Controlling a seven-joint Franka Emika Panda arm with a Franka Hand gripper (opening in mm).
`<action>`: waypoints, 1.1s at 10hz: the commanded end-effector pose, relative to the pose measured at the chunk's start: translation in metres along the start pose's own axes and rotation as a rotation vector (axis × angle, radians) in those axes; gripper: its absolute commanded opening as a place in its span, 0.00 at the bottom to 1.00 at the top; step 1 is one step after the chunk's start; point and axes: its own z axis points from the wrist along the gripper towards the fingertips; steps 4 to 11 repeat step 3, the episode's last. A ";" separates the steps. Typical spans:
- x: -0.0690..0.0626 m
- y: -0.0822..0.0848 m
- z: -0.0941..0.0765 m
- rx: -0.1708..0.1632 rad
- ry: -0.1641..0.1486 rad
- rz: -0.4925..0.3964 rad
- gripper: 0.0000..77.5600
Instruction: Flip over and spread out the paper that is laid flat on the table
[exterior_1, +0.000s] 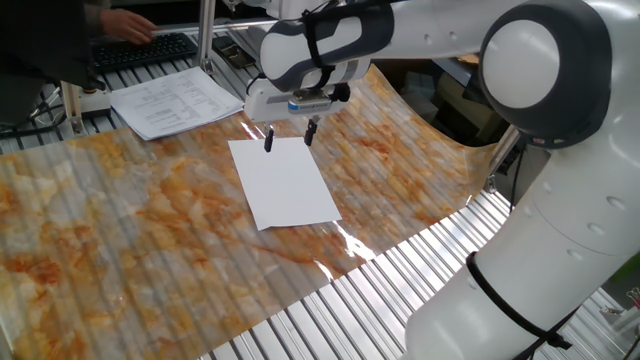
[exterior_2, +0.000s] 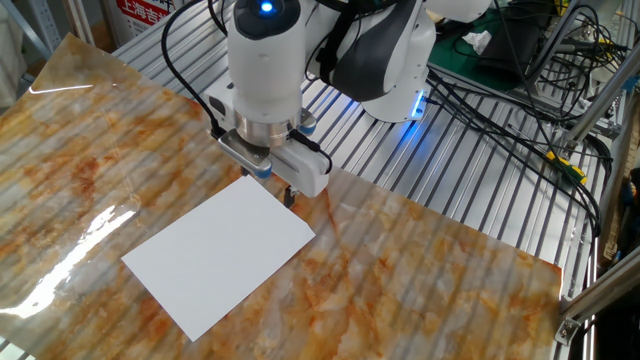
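A thin white rectangular sheet of paper lies flat on the desk, a silver metal-slat surface covered with a glossy, wavy orange-and-grey marbled plastic sheet. The face of the paper that shows looks blank in both views. In one fixed view it sits a little right of the middle of the marbled cover, its long sides running from far to near; in the other fixed view it lies slantwise near the middle of the cover.

The white robot arm reaches down over the far short edge of the paper. Its hand points down with the two dark fingers released and spread apart, one fingertip over the middle of the sheet's far edge and the other near the far right corner. Nothing sits between them. The tips do not touch the sheet. In the other fixed view the hand hangs at the paper's far corner, with only one dark fingertip clear.

At the far left of the desk, well apart from the paper, rests a stack of densely printed white pages.
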 end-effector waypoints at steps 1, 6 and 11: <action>-0.001 0.000 -0.001 -0.001 -0.013 -0.014 1.00; -0.001 0.000 -0.001 0.000 -0.014 -0.012 1.00; -0.001 0.000 -0.001 0.000 -0.014 -0.012 1.00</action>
